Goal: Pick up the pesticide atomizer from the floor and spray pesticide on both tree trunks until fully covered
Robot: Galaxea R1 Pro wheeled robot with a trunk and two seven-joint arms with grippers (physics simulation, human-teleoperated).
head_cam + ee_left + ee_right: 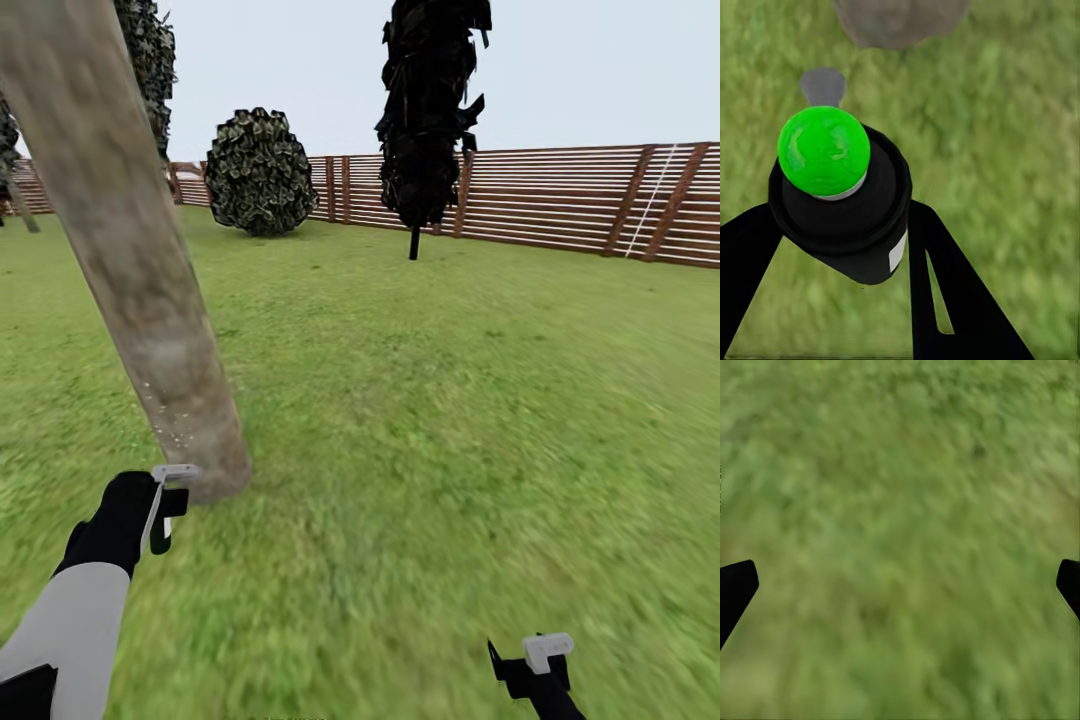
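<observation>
1. Head view. A thick pale grey-brown trunk (130, 260) leans across the left of the frame, its base set in the lawn (450, 420). The left end effector (165, 505) sits just beside the base of the trunk, at the end of a white-sleeved arm with a black wrist; a white and dark piece shows at its tip, and the atomizer cannot be made out from here. The right end effector (535, 665) sits low at the right over grass, well apart from the trunk; whether it is apart or together cannot be told here. Farther off: a round mottled bush (260, 172), a dark narrow tree (430, 110) on a thin stem, and a brown slat fence (580, 200) along the back under a pale sky.

2. Left wrist view. The left end effector (840, 247) is clamped on the atomizer (847, 217), a dark bottle seen from above, one black finger (945, 292) on each side and touching it. The bottle's top is a bright green ball on a pale collar; a grey nozzle-like tab projects past it. A white patch marks the bottle's side. Beyond the bottle, the base of the trunk (900, 22) shows blurred, near but not touching. Grass lies below.

3. Right wrist view. The right end effector (904, 589) is spread wide, one black fingertip (735, 589) at each edge of the frame, nothing between them. Blurred grass (900, 510) lies underneath.
</observation>
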